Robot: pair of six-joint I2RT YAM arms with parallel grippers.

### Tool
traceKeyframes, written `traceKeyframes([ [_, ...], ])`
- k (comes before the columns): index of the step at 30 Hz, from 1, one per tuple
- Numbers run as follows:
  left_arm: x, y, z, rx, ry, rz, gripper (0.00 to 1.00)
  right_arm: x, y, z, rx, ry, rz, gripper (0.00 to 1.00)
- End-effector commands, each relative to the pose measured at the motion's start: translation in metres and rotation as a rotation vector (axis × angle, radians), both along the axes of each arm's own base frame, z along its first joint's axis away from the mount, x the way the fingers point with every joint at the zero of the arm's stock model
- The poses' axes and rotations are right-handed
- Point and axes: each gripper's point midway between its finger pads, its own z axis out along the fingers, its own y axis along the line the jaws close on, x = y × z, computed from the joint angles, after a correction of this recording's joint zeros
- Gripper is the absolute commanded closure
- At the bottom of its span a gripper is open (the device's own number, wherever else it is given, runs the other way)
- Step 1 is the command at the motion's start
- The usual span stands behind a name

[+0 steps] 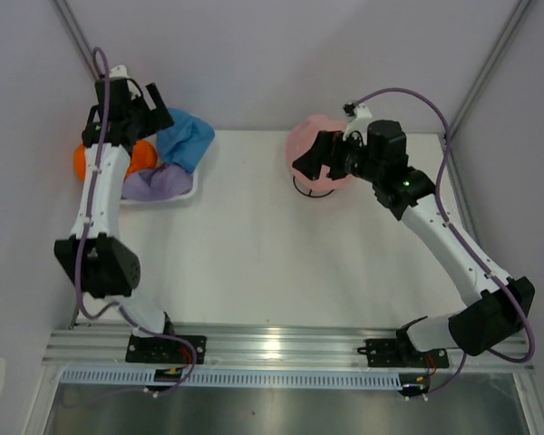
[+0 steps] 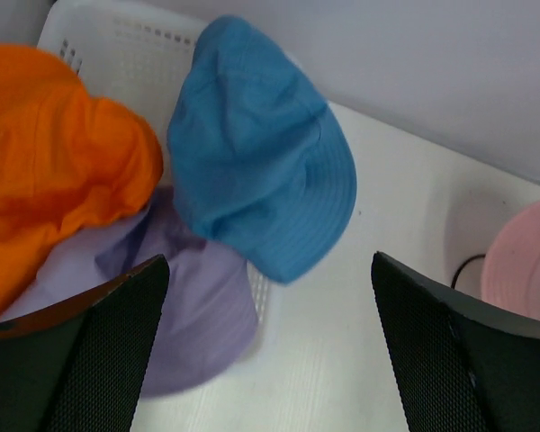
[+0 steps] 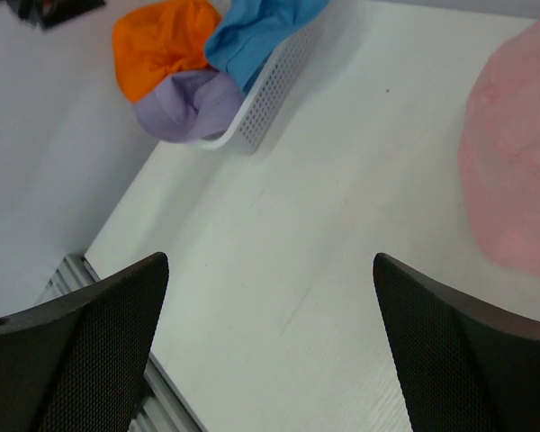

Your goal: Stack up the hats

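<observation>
Left hand [image 2: 270, 261], released and empty, is nearer — the blue hat [image 2: 252, 153] lies at its 12 o'clock; right hand [image 3: 270, 261], likewise released, has the pink hat [image 3: 513, 153] at 2 o'clock.

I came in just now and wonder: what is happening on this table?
Two robot arms are stacking fabric bucket hats. The pink hat sits on a black wire stand, the open right gripper beside it. The orange hat, lavender hat and blue hat lie in a white plastic mesh basket; the open left gripper hovers above them, empty.
</observation>
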Motion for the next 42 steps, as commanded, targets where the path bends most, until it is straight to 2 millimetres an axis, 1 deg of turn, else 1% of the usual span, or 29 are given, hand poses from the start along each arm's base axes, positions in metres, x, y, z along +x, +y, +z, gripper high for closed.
traceKeyframes([
  [1,0.047,0.003,0.028,0.029,-0.046,-0.042,0.05,0.007,-0.002,-0.005,-0.086,-0.02,-0.055,0.0],
  [2,0.066,0.004,-0.006,0.022,0.03,-0.046,0.06,0.01,-0.003,-0.009,-0.092,-0.012,-0.072,0.01],
  [3,0.077,0.003,0.003,0.02,0.003,-0.049,0.07,0.012,-0.001,-0.018,-0.097,0.009,-0.071,0.0],
  [4,0.086,-0.001,0.007,0.011,-0.017,-0.069,0.07,0.013,0.0,-0.02,-0.095,0.014,-0.066,0.0],
  [5,0.094,-0.002,0.001,0.0,-0.01,-0.069,0.07,0.015,0.001,-0.022,-0.099,0.018,-0.064,0.0],
  [6,0.105,-0.004,-0.013,-0.003,0.005,-0.076,0.07,0.016,0.001,-0.025,-0.103,0.024,-0.063,0.0],
  [8,0.116,-0.008,-0.018,0.005,-0.01,-0.092,0.08,0.022,0.0,-0.032,-0.131,0.031,-0.075,0.0],
  [9,0.122,-0.012,-0.027,0.017,-0.007,-0.113,0.08,0.026,-0.002,-0.036,-0.155,0.034,-0.087,0.0],
  [12,0.132,-0.018,-0.05,0.033,0.027,-0.131,0.08,0.031,-0.005,-0.042,-0.184,0.04,-0.099,0.01],
  [15,0.137,-0.025,-0.065,0.05,0.053,-0.145,0.08,0.035,-0.002,-0.052,-0.203,0.06,-0.098,0.0],
  [16,0.139,-0.025,-0.076,0.053,0.072,-0.148,0.09,0.037,-0.003,-0.054,-0.204,0.065,-0.1,0.0],
  [19,0.144,-0.028,-0.091,0.086,0.096,-0.147,0.17,0.039,0.002,-0.06,-0.2,0.083,-0.09,0.0],
  [20,0.145,-0.025,-0.097,0.098,0.108,-0.14,0.29,0.04,0.002,-0.063,-0.202,0.088,-0.09,0.0],
  [22,0.147,-0.014,-0.098,0.135,0.117,-0.098,0.38,0.042,0.003,-0.062,-0.205,0.085,-0.09,0.01],
  [23,0.147,-0.013,-0.102,0.14,0.124,-0.091,0.49,0.043,0.003,-0.061,-0.207,0.083,-0.093,0.0],
  [25,0.148,-0.006,-0.1,0.162,0.12,-0.06,0.58,0.044,0.001,-0.06,-0.211,0.077,-0.1,0.0],
  [26,0.148,-0.005,-0.097,0.169,0.115,-0.053,0.67,0.044,0.0,-0.06,-0.215,0.075,-0.103,0.0],
  [27,0.149,-0.003,-0.093,0.175,0.105,-0.043,0.7,0.043,0.0,-0.059,-0.215,0.073,-0.103,0.0],
  [28,0.148,0.0,-0.091,0.186,0.104,-0.03,0.84,0.044,-0.002,-0.058,-0.216,0.071,-0.111,0.0],
  [30,0.147,0.002,-0.074,0.195,0.074,-0.021,0.97,0.043,-0.003,-0.059,-0.22,0.075,-0.118,0.0],
  [32,0.142,0.003,-0.057,0.202,0.048,-0.022,0.99,0.045,-0.005,-0.059,-0.221,0.077,-0.136,0.0],
  [33,0.137,0.001,-0.035,0.205,0.008,-0.024,0.99,0.045,-0.006,-0.058,-0.218,0.077,-0.141,0.0],
  [35,0.128,-0.001,-0.008,0.214,-0.036,-0.041,0.99,0.046,-0.008,-0.055,-0.196,0.085,-0.16,0.01],
  [36,0.116,-0.002,0.022,0.214,-0.088,-0.047,0.99,0.047,-0.009,-0.052,-0.185,0.086,-0.172,0.0],
  [37,0.109,-0.005,0.037,0.218,-0.113,-0.064,0.99,0.048,-0.013,-0.047,-0.17,0.084,-0.192,0.0],
  [39,0.093,-0.035,0.066,0.207,-0.171,-0.149,0.99,0.053,-0.027,-0.041,-0.126,0.103,-0.26,0.0],
  [40,0.077,-0.042,0.091,0.221,-0.213,-0.172,0.99,0.055,-0.036,-0.037,-0.103,0.104,-0.288,0.0],
  [41,0.068,-0.049,0.102,0.235,-0.232,-0.191,0.99,0.051,-0.045,-0.028,-0.068,0.097,-0.305,0.0],
  [42,0.059,-0.064,0.113,0.265,-0.252,-0.225,0.99,0.057,-0.062,-0.019,-0.005,0.099,-0.346,0.0],
])
